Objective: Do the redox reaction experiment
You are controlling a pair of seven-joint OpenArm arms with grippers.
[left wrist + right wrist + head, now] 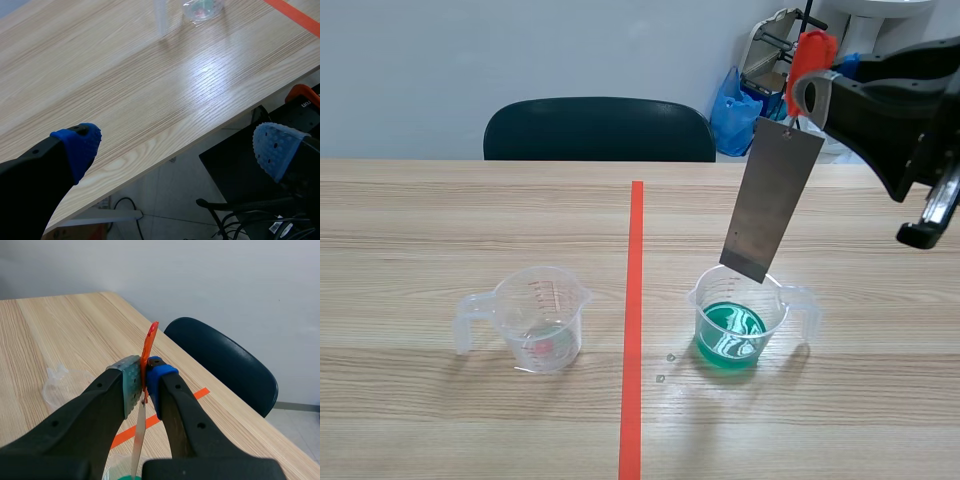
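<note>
The step in hand looks like dipping the metal strip [772,200] into the green liquid [730,335]. The right gripper [144,385] is clamped on an orange tab [151,337], pinched between its two pads, and the strip hangs at a slant below the jaws from that tab. Under the jaws stands the right-hand cup [775,300], which holds the green liquid. The strip's lower edge sits at the cup's mouth and appears to be above the liquid surface.

The next move probably calls for a straight, slow lowering, so that the strip enters the liquid without catching the rim or tipping the cup.

The left gripper [180,145] stands wide open and holds nothing. It is off the near edge of the table [100,75], with the second clear cup [540,318] well ahead of its jaws.

Some things are hard to tell:
- The right wrist view cuts off all but the green cup's edge, so the strip's depth cannot be read from it.
- How the tab joins the strip is too small to see.
- The second cup has something faint at its bottom, but what it is cannot be made out.
</note>
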